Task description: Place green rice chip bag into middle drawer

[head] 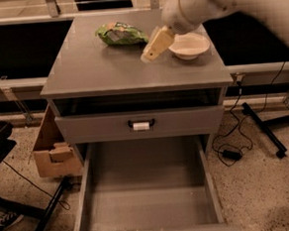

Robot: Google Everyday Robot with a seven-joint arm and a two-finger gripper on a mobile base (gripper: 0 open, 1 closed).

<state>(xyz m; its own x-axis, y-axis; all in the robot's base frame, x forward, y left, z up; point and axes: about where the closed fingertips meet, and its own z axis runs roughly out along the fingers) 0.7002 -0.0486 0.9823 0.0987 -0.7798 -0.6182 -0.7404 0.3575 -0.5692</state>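
A small crinkled light-green snack bag with a white label patch, the green rice chip bag (121, 33), lies on the flat grey top of the cabinet (97, 73), in the rear part and a little left of the middle. To the right of it, on the same top, stands a cream-white round bowl (189, 46).

The gripper (150, 51), a cream-coloured wedge at the end of the thick white arm (211, 3), points down and to the left. It is above the cabinet top, between the bag and the bowl. Its tip is just beside the right end of the bag and apart from it. Whether the gripper is released or clenched, I cannot tell. The bag is not in its grasp.

Below the top there is a dark gap, then a grey drawer front (184, 122) with a black handle and a white tag (141, 125). Under this front, the wide deep grey drawer box, the middle drawer (151, 206), is pulled far out, and its plain floor and side walls are visible.

A brown cardboard box (55, 153) stands on the speckled floor, left of the cabinet. A black cable with an adapter (231, 154) lies on the right.
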